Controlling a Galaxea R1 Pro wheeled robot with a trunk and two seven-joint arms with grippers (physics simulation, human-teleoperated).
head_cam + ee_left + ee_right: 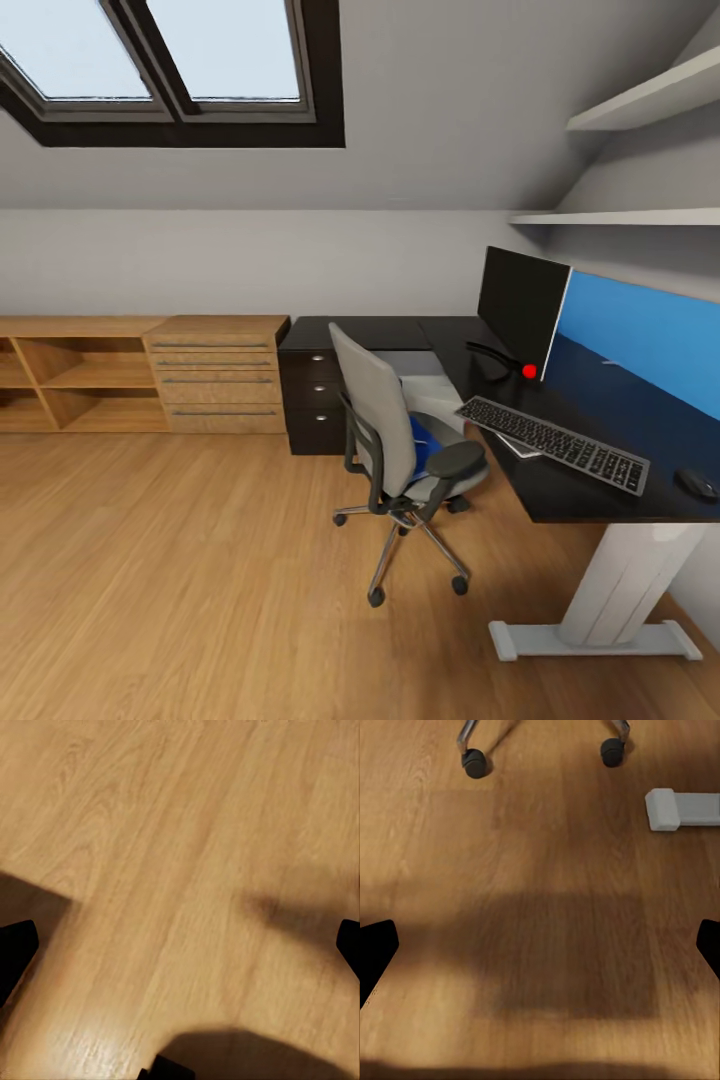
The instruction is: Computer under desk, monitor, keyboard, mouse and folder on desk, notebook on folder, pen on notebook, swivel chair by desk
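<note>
Where wood floor (pixel 180 580) spreads, the desk (pixel 560 480) (black-topped) meets the wall.

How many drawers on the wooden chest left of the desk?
4, stacked one above another on the chest, each with a long metal handle: top, second, third, bottom. The desk's own black drawers aren't counted.

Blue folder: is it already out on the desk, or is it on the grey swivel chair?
On the chair. The flat blue folder lies on the grey upholstered swivel chair's seat, partly hidden by the black armrest, beside the black-topped desk.
</note>
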